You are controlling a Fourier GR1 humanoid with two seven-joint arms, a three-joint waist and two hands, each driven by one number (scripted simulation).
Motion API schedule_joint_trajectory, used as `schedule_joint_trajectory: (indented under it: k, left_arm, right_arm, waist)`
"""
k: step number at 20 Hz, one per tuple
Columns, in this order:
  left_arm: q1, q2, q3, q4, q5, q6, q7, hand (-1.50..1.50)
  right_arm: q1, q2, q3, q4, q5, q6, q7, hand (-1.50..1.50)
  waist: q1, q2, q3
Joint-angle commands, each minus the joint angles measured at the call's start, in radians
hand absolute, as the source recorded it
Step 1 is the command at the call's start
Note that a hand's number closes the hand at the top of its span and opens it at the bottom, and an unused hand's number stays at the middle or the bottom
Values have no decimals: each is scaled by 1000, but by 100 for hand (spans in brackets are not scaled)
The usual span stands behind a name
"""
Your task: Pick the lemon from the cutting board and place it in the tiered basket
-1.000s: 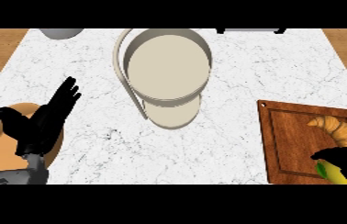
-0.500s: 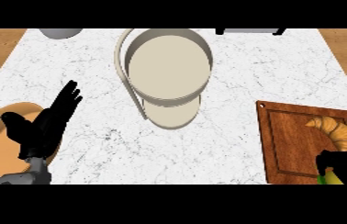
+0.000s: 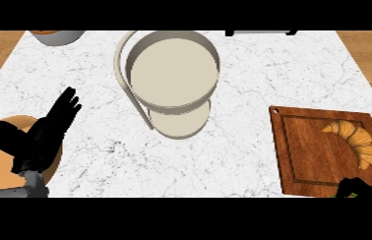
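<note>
Head view, left to right. The left hand shows at the left edge over the white marble counter, its fingers straight and pointing up, holding nothing. At centre stands the tiered basket, its large upper tray overlapping a smaller lower tray. At right lies the wooden cutting board, with a croissant on its right part. At the lower right corner only the tip of the right hand shows; whether it is open or closed cannot be told. A sliver of yellow-green beside it may be the lemon, at the board's lower right.
</note>
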Motion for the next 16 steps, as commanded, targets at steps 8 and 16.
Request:
schedule_joint_trajectory:
  k: [8, 16]
  left_arm:
    - [-11, 8, 1, -6, -1, -12, 21, 0]
    - [-22, -18, -28, -29, -15, -12, 24, 0]
  right_arm:
    - [45, 250, 144, -557, -71, -176, 92, 150]
    - [-55, 290, 402, -746, 76, 4, 279, 150]
  waist:
    - [8, 1, 8]
    - [32, 7, 6]
